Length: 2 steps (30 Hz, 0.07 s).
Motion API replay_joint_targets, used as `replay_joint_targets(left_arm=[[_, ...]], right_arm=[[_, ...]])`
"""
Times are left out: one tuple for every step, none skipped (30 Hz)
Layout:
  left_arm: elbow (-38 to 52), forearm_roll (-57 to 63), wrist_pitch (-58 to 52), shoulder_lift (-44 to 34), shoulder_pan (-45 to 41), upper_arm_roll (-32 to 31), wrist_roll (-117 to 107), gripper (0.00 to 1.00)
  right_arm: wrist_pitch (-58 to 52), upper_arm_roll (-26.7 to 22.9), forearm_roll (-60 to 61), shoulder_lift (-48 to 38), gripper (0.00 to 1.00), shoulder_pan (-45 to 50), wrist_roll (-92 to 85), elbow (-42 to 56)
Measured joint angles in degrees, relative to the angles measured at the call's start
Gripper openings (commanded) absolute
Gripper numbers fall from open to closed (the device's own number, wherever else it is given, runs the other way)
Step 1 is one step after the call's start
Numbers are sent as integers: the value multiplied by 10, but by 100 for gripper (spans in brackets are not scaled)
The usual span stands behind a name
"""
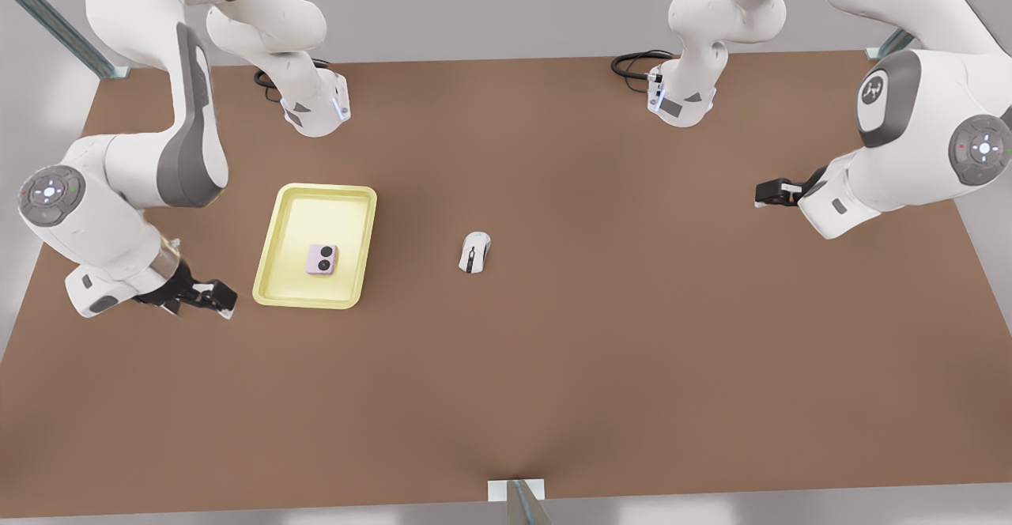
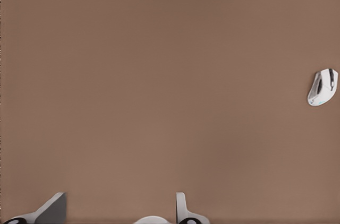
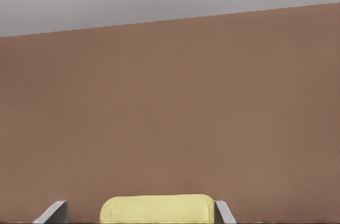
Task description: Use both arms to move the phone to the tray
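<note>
Already in tray (image 1: pixel 278 213), frame left: phone (image 1: pixel 322 259). Right gripper (image 1: pixel 224 298) beside tray, left gripper (image 1: pixel 763 194) far right, both spread, empty.

Bare brown table (image 2: pixel 159 75), white mouse (image 2: pixel 322 87) — claw fingertips (image 2: pixel 183 208) parted

The brown table (image 1: pixel 601 351) carries the tray (image 1: pixel 273 272) and a white mouse (image 1: pixel 474 252).

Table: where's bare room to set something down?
Free: the whole near half of the table, and the stretch between the mouse and the left tool, open at the front view's right. Crowded: the tray with the phone, right tool open beside it.
</note>
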Motion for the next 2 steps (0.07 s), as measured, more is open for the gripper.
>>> replay_joint_targets(left_arm=[[0,4,0,0,-1,-1,0,100],[0,7,0,0,-2,-2,0,100]], right_arm=[[-22,14,0,14,100,-13,-3,19],[-40,21,0,20,100,-20,-6,28]])
